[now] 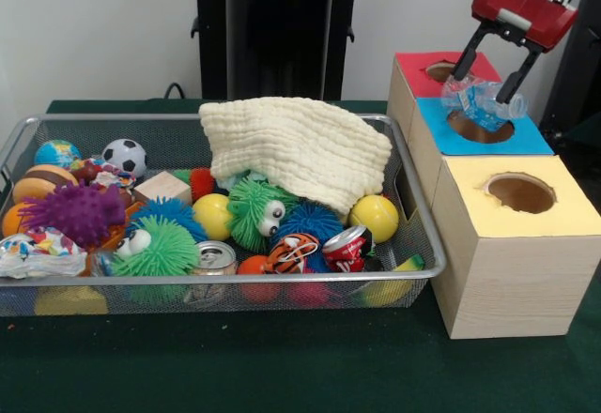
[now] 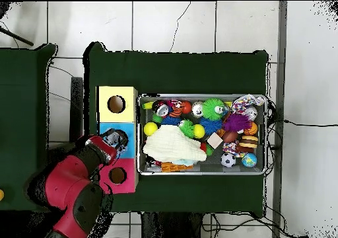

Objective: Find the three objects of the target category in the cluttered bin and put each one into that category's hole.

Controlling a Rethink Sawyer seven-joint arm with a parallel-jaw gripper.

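My red and black gripper [image 1: 488, 87] hangs over the blue-topped box [image 1: 526, 136], shut on a crumpled clear plastic bottle [image 1: 481, 101] held just above that box's hole [image 1: 481, 130]. Seen from overhead, the gripper [image 2: 117, 140] covers the blue box's hole. The wire bin [image 1: 413, 272] holds two crushed drink cans: a silver can [image 1: 215, 258] and a red can [image 1: 346, 245] at its front. A cream cloth [image 1: 299, 145] drapes over the back right of the bin and hides what lies beneath it.
A red-topped box [image 1: 413, 64] stands behind the blue one and a yellow-topped box [image 1: 521, 192] in front of it, each with a round hole. The bin [image 2: 267, 136] also holds yellow balls [image 1: 376, 216], spiky toys [image 1: 164, 244], a soccer ball [image 1: 124, 157] and a wooden block [image 1: 161, 188].
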